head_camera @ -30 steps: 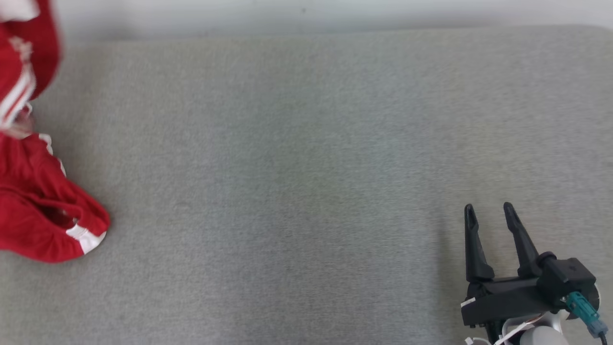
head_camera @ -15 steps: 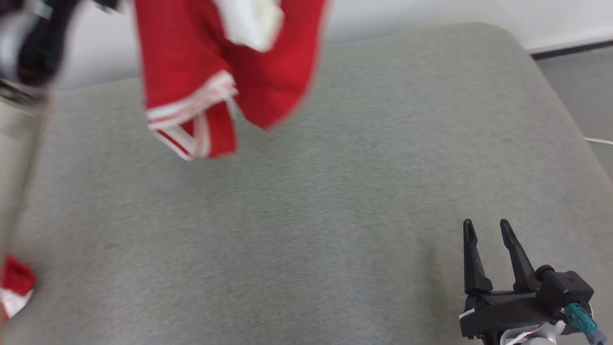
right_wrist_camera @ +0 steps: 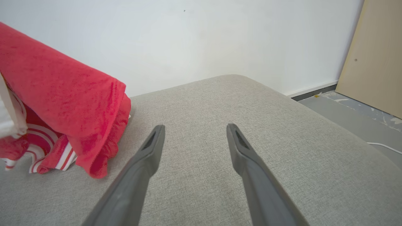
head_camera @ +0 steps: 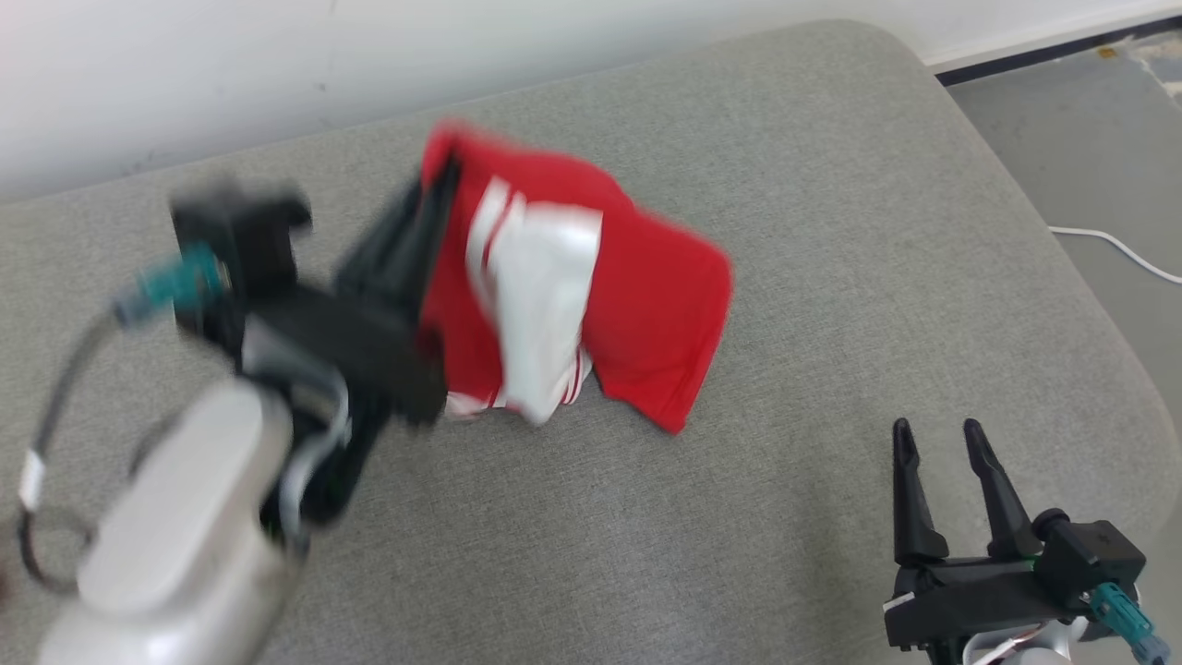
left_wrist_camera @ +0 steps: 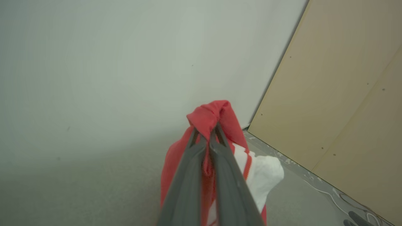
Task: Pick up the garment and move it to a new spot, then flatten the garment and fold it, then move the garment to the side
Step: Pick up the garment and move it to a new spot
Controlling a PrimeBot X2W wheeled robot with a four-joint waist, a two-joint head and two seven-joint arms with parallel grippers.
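The left end effector [head_camera: 441, 185] is clamped shut on a bunched fold of the red garment [head_camera: 646, 296]. In the left wrist view its two dark fingers [left_wrist_camera: 188, 175] press together with red cloth pinched between them, and a knot of fabric [left_wrist_camera: 209, 116] pokes out past the tips. In the head view this arm is blurred, left of centre, with its pale forearm [head_camera: 175, 536] running off the lower left corner.

The garment hangs from that grip in the upper middle of the head view (red, with white stripes and a white panel). In the right wrist view its lower folds [right_wrist_camera: 94, 150] seem to reach the grey padded surface [head_camera: 785, 517] at the left of the frame.

The right end effector [head_camera: 934, 434] sits at the lower right of the head view. Its fingers are spread apart with nothing between them, and it is well apart from the garment. In its own wrist view it hovers low over bare grey fabric [right_wrist_camera: 194, 128].

Beyond the pad's rounded corner lie a grey floor [head_camera: 1062, 139] with a white cable [head_camera: 1108, 245], a white wall [head_camera: 277, 55] and a tan board [left_wrist_camera: 345, 94].
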